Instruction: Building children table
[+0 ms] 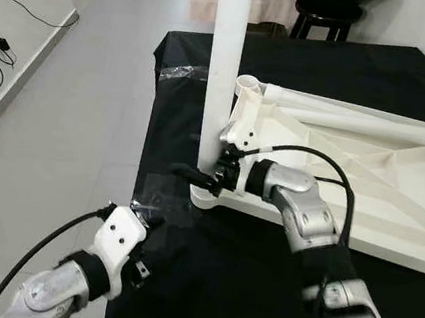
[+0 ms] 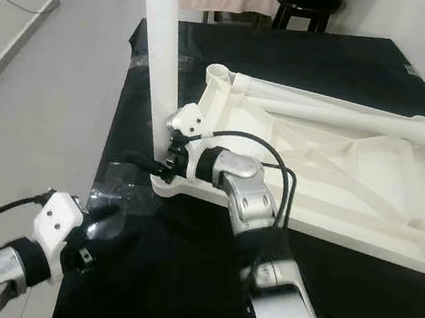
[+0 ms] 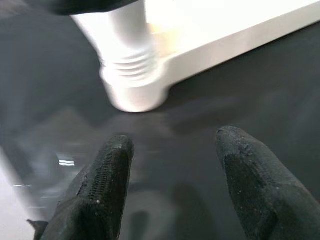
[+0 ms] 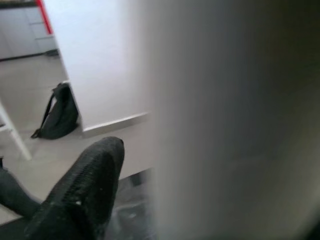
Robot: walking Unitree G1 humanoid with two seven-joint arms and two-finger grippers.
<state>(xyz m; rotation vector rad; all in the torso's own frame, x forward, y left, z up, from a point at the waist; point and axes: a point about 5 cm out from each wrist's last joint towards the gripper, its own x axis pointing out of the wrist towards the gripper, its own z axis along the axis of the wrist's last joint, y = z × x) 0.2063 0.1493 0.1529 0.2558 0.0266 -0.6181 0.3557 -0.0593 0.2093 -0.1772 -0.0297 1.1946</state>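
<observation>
The white tabletop (image 1: 353,171) lay upside down on the black-covered table (image 1: 290,59), with one white leg (image 1: 227,66) standing upright in its near corner socket. The right gripper (image 1: 198,174), forearm bent inward across the tabletop's edge, clasped the leg's base between its fingers. The left gripper (image 3: 170,165) hovered low before that same corner, fingers spread wide and holding nothing, above the black cover.

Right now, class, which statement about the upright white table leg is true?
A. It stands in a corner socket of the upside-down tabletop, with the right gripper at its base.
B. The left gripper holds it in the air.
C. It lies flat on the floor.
A: the leg rises upright from the tabletop's corner socket, and the right gripper sits around its base.
</observation>
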